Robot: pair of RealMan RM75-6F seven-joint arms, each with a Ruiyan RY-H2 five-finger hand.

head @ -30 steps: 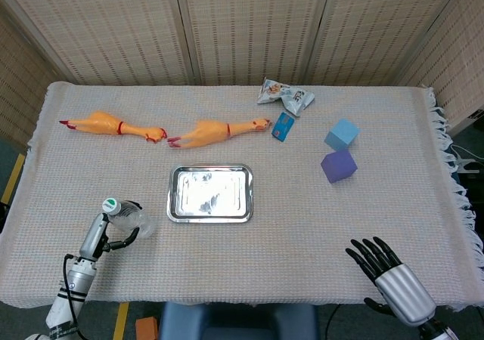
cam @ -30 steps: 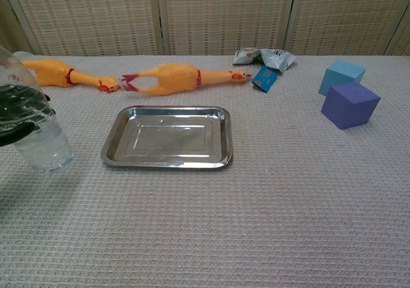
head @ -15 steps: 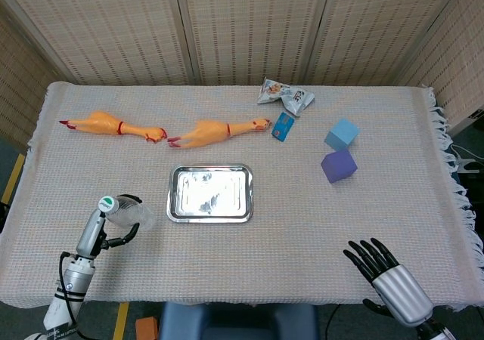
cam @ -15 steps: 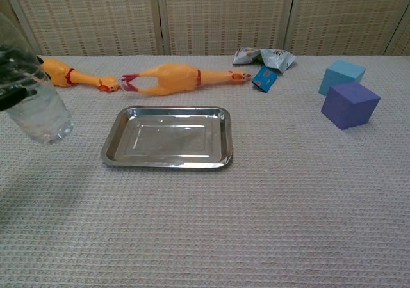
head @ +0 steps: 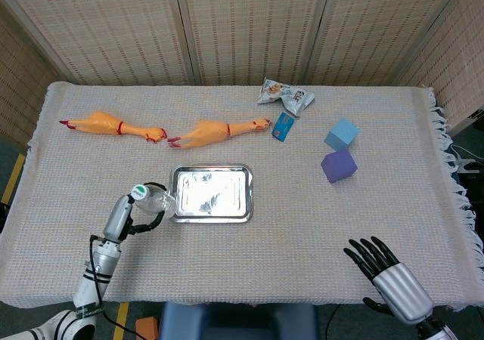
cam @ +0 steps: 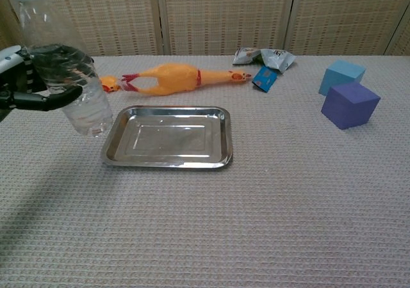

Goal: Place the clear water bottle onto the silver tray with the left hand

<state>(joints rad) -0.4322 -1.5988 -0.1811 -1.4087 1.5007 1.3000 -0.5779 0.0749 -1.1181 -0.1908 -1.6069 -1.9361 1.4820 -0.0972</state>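
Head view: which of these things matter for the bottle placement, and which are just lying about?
For the job:
- clear water bottle, held off the cloth
- left robot hand, gripping it
- silver tray

Lying about:
- two rubber chickens
- snack packet
- small blue card
- light blue cube
- purple cube
- right robot hand, open, idle

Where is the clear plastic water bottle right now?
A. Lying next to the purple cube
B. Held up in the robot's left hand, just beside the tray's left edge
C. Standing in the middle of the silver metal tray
B: the left hand grips the clear plastic water bottle in the air by the left rim of the silver metal tray, whose floor holds nothing.
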